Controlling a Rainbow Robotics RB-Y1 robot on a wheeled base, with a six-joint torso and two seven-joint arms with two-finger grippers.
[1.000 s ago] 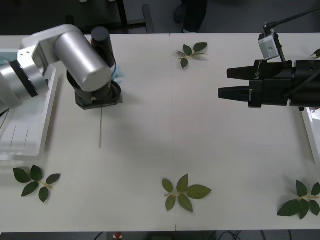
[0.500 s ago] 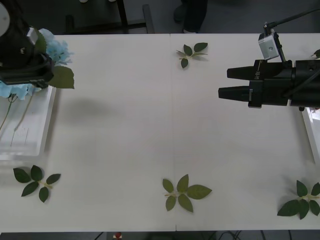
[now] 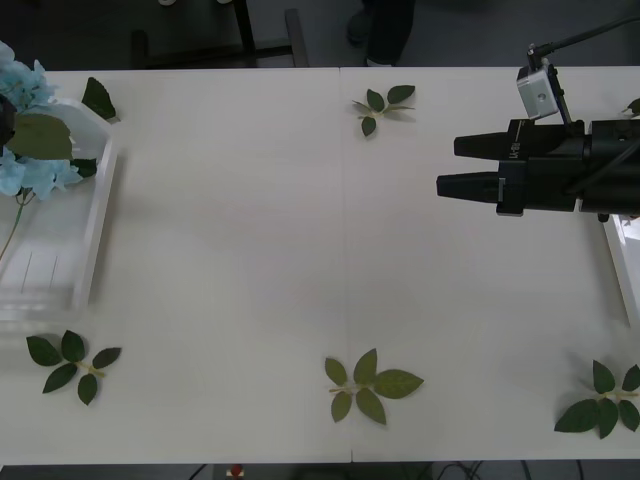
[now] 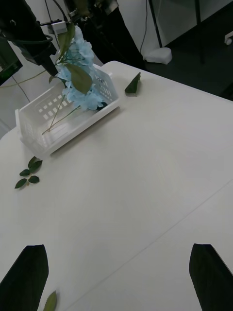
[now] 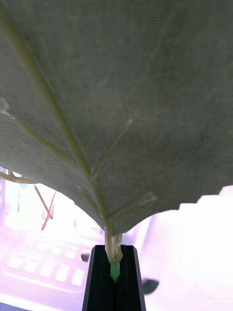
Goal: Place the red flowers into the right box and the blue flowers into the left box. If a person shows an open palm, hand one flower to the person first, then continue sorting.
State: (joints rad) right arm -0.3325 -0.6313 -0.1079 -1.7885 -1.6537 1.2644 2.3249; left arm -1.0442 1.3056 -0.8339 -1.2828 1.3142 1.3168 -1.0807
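One blue flower [image 3: 28, 150] now hangs over the left box [image 3: 92, 240], carried there from the open worktop [image 3: 300, 250] beside it within the last second. Left claw [image 5: 114, 272] is clamped on its stem. Right claw [image 3: 445, 166] holds open, well apart from the box, unmoved. Judgement: release into the box is due next

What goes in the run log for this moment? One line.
left gripper: shut on blue flowers, over left box | right gripper: open, idle | red flowers: none on table
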